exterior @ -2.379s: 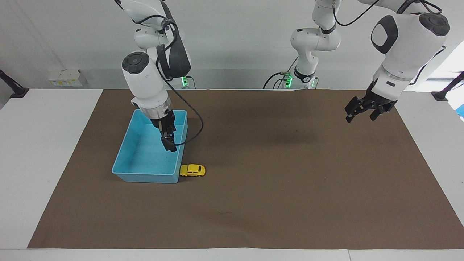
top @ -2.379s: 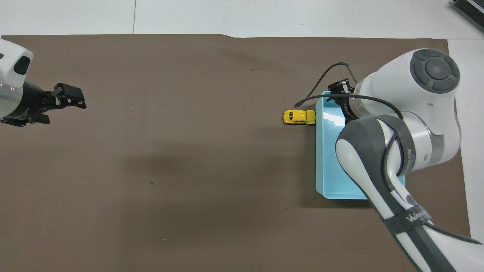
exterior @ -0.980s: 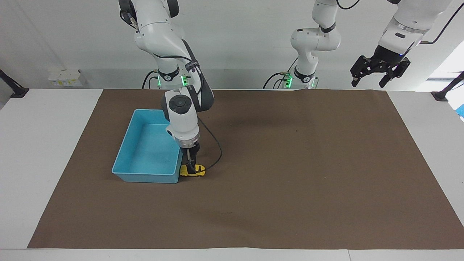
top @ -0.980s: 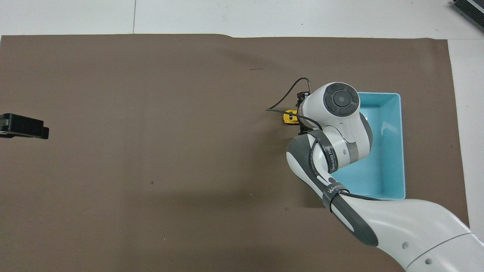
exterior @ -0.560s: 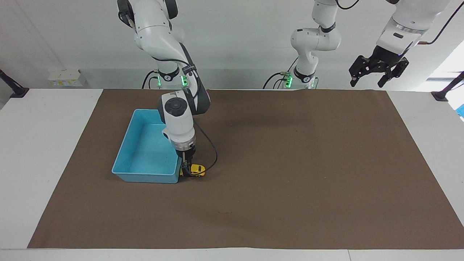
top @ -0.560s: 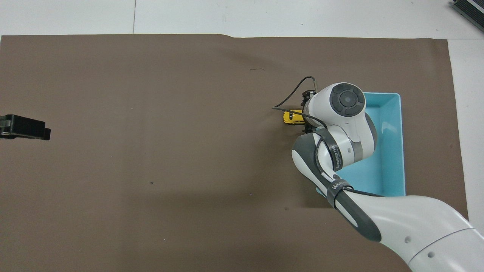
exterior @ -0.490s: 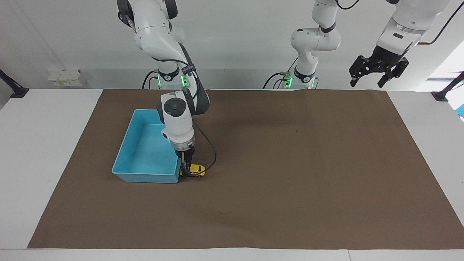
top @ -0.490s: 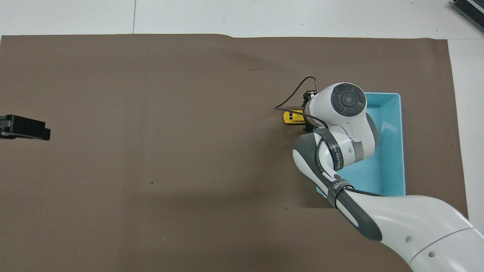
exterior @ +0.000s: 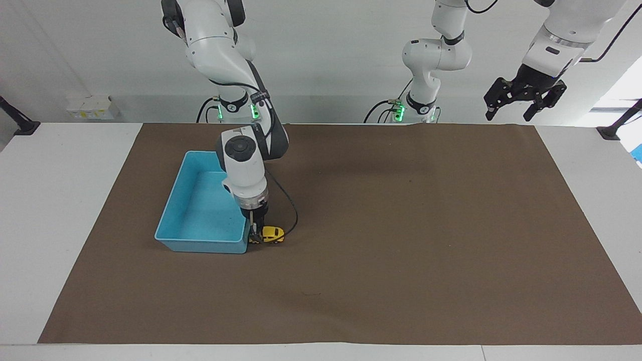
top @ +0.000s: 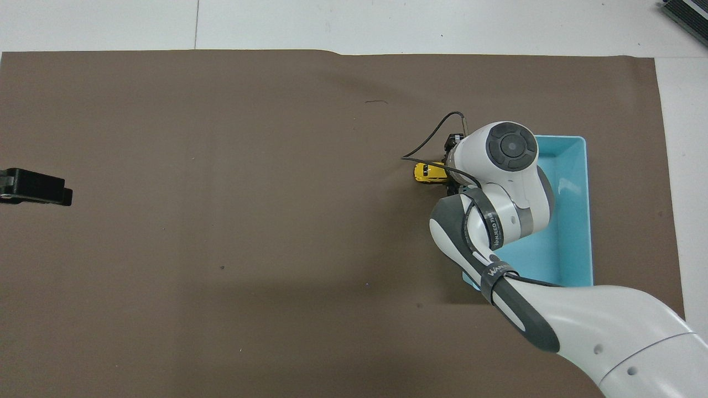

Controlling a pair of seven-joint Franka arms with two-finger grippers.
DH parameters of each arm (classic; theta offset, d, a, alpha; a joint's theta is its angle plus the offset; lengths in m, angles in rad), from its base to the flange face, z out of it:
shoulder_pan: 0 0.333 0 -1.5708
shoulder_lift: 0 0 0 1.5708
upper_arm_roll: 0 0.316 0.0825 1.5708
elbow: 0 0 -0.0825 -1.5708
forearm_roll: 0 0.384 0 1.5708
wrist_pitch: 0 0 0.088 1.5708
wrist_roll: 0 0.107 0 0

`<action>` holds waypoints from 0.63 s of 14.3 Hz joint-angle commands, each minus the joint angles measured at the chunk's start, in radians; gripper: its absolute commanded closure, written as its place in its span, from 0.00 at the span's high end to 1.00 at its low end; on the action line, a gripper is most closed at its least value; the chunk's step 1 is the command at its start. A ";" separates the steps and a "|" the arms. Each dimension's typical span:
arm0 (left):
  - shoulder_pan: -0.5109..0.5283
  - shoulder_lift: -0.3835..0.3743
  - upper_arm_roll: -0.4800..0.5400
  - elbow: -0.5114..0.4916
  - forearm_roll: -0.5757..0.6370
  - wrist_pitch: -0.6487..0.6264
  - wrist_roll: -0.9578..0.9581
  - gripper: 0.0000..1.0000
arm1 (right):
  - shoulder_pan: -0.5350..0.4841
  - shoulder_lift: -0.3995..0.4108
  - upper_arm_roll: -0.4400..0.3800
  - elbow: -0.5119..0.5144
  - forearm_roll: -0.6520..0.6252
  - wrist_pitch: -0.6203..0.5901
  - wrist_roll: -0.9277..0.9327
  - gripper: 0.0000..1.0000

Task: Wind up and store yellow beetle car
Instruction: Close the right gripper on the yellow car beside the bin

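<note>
The yellow beetle car stands on the brown mat, against the corner of the blue bin farthest from the robots. My right gripper points straight down and is closing around the end of the car that touches the bin. From overhead only the car's free end shows, and the right wrist covers the fingers and part of the bin. My left gripper hangs open and high over the left arm's end of the table, holding nothing; its tip shows overhead.
A brown mat covers most of the white table. The right arm's black cable loops down beside the car. The bin holds nothing.
My right gripper came down onto the car and began closing its fingers around it. The car and bin stayed put. The left arm rose.
</note>
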State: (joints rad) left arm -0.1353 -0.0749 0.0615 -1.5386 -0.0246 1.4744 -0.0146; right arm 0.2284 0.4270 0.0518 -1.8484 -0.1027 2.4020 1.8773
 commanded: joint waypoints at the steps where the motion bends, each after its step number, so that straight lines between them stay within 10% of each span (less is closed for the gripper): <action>1: 0.008 -0.025 -0.005 -0.026 0.002 0.012 0.010 1.00 | -0.006 0.001 0.011 0.003 -0.012 0.010 0.014 0.00; 9: 0.034 -0.023 0.001 -0.020 0.005 -0.003 0.005 1.00 | 0.045 -0.033 0.016 0.050 -0.017 -0.059 -0.007 0.00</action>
State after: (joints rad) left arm -0.1322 -0.0757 0.0713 -1.5386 -0.0247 1.4741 -0.0152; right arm 0.2754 0.4180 0.0569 -1.8169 -0.1027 2.3889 1.8772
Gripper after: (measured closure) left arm 0.000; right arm 0.564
